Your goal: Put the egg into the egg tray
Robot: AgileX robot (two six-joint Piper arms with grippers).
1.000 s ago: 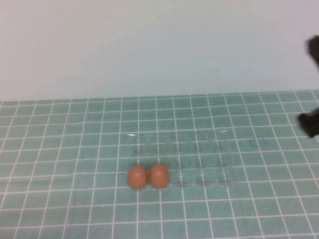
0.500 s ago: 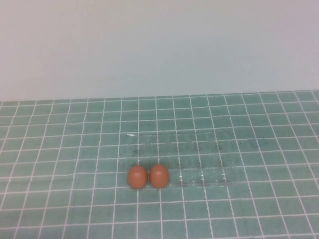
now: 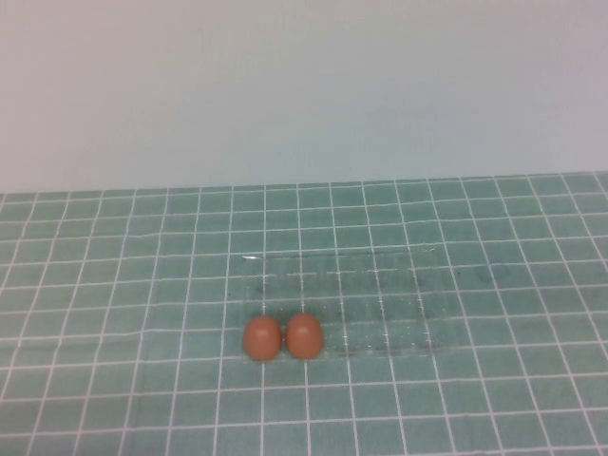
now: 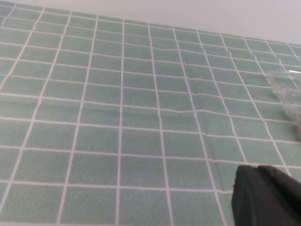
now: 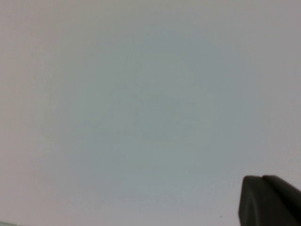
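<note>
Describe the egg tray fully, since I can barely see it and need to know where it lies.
The tray is clear thin plastic, rectangular, with rows of shallow round cups, visible mostly by glints. It lies flat on the green checked cloth. Two brown eggs sit side by side at its near left corner; whether they rest in cups or just outside cannot be told. The other cups look empty. The left end effector is off to its left; the right end effector faces the wall. Neither touches it.
</note>
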